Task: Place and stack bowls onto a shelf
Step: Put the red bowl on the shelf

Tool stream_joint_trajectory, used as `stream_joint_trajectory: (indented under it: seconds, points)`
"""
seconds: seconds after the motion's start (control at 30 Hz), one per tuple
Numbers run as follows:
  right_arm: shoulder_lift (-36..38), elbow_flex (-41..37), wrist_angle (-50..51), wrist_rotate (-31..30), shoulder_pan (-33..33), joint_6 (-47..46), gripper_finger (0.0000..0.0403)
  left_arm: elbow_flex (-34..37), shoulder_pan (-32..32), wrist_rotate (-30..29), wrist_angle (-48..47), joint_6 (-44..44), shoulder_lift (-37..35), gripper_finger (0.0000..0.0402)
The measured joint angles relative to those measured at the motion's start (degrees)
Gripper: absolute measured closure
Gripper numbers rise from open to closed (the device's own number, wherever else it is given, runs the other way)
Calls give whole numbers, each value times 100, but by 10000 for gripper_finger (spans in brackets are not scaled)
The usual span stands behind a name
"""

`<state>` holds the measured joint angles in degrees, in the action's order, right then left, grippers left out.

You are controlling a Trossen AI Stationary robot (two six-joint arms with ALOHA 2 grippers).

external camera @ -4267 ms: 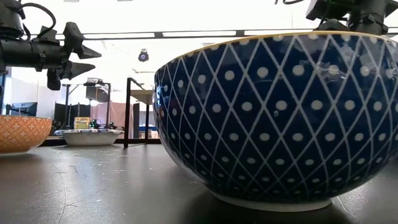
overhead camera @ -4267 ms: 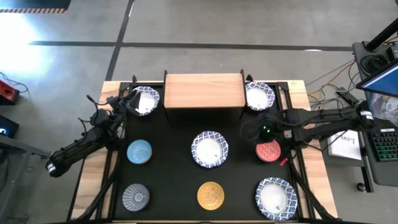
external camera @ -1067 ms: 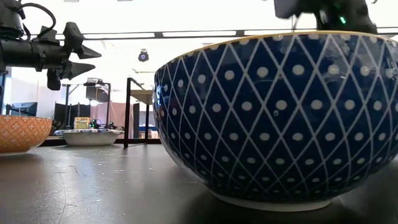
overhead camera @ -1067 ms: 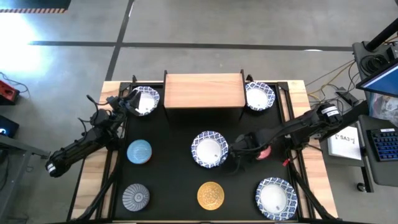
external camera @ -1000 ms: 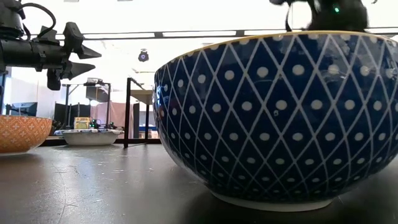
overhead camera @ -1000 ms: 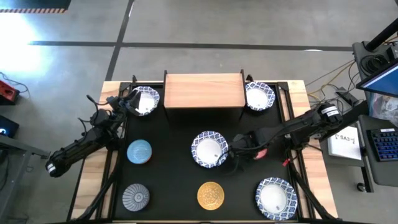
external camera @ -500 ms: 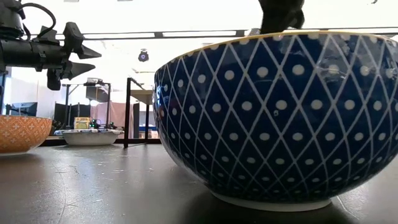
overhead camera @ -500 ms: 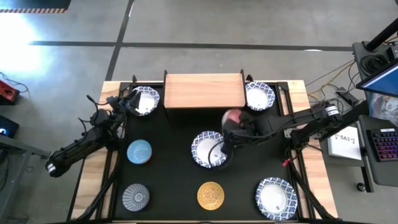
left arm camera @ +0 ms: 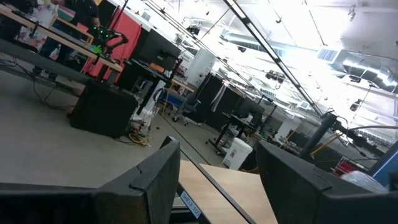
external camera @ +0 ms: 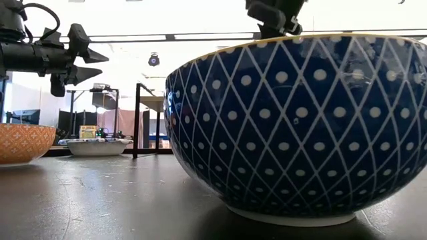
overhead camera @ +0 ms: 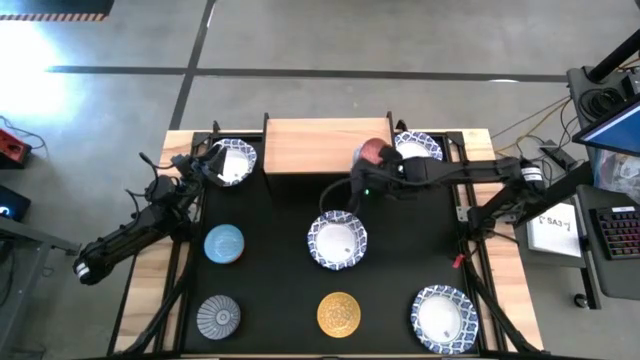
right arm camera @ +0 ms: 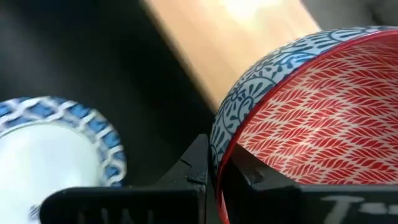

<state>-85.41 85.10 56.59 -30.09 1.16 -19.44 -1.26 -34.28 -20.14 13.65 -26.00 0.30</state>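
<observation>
**Red bowl carried over the shelf's edge**

Black tabletop (overhead camera: 270, 260) from above: seven bowls rest on it, four white, plus blue, grey and yellow. An eighth, the red bowl (overhead camera: 373, 153), is pinched by the right gripper (overhead camera: 366, 172) over the shelf (overhead camera: 320, 146), partly hidden by the arm. Left gripper (overhead camera: 200, 166) waits beside a white bowl (overhead camera: 233, 160), jaws partly spread.

Low view: a blue-patterned bowl (external camera: 300, 127) blocks most things.

Right wrist view: jaws clamp the red bowl's rim; the bowl is cut off.
</observation>
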Motion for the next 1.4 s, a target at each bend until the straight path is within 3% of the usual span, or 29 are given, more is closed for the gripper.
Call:
stream_joint_trajectory:
  seconds: [0.53,0.67,0.8,1.4]
  points:
    - [7,0,-190,354,1086,205,390,1,0,1,-2,-1,0,206]
    - [-69,0,-287,693,1281,203,390,0,-1,-1,-2,-2,0,206]
    - [-231,0,-334,965,1417,209,390,0,-2,2,0,1,0,206]
    - [-778,772,-33,986,1615,367,390,2,0,2,-2,-2,0,206]
